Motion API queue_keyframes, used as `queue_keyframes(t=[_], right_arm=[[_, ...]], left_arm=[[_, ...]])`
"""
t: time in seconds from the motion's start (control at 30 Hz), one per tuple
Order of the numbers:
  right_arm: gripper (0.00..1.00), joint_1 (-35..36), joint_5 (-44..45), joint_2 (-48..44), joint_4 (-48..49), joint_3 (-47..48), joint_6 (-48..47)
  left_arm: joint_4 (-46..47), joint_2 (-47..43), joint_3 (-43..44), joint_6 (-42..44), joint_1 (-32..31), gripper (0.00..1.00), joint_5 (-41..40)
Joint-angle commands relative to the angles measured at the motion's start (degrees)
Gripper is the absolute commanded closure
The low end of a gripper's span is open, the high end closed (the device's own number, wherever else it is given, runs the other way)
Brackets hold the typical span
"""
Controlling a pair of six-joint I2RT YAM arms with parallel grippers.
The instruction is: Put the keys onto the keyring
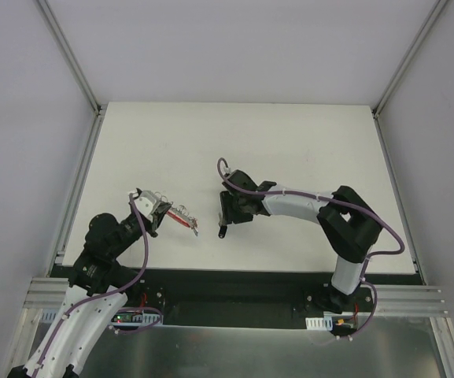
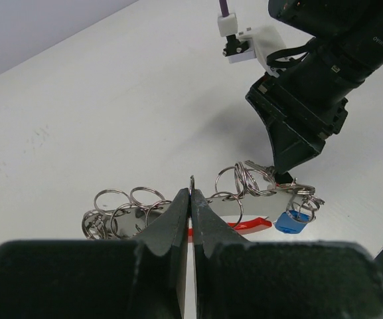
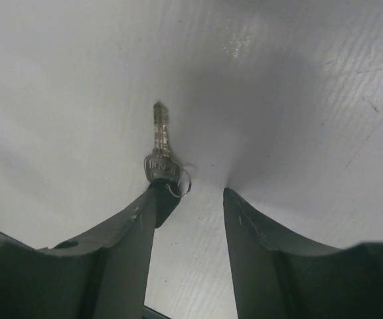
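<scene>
The keyring [image 2: 237, 199] is a bunch of silvery rings with a red tag [image 2: 247, 225], a whitish tag and a blue-headed key [image 2: 291, 221]. It is held above the white table, left of centre in the top view [image 1: 183, 216]. My left gripper [image 2: 191, 193] is shut on one upright ring of the bunch; it also shows in the top view [image 1: 164, 211]. My right gripper [image 3: 192, 193] is open and points down at the table just right of the bunch [image 1: 225, 217]. A black-headed key [image 3: 161, 166] with a small ring lies at its left fingertip [image 3: 153, 199], not gripped; it also shows in the top view [image 1: 222, 231].
The white table [image 1: 289, 142] is ringed by white walls and aluminium rails [image 1: 77, 189]. The right arm's black wrist and purple cable [image 1: 234, 181] reach over the middle. In the left wrist view the right arm's fingers [image 2: 296, 136] stand right behind the bunch.
</scene>
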Motion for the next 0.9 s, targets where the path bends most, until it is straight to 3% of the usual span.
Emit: queue_keyframes(t=[0.0, 0.5, 0.63, 0.87], right_arm=[[0.55, 0.37, 4.66, 0.91, 1.75, 0.24, 9.99], [0.81, 0.28, 2.46, 3.46, 1.14, 0.06, 10.97], [0.99, -0.07, 2.46, 2.41, 0.44, -0.11, 8.95], [0.99, -3.32, 6.40, -4.52, -7.62, -4.24, 1.04]], left_arm=[[1.56, -0.31, 0.16, 0.39, 0.18, 1.00, -2.46], [1.74, 3.38, 0.95, 2.33, 0.18, 1.00, -1.67], [1.74, 4.17, 1.04, 2.24, 0.18, 1.00, 0.16], [1.65, 4.61, 1.39, 1.80, 0.18, 1.00, 3.95]])
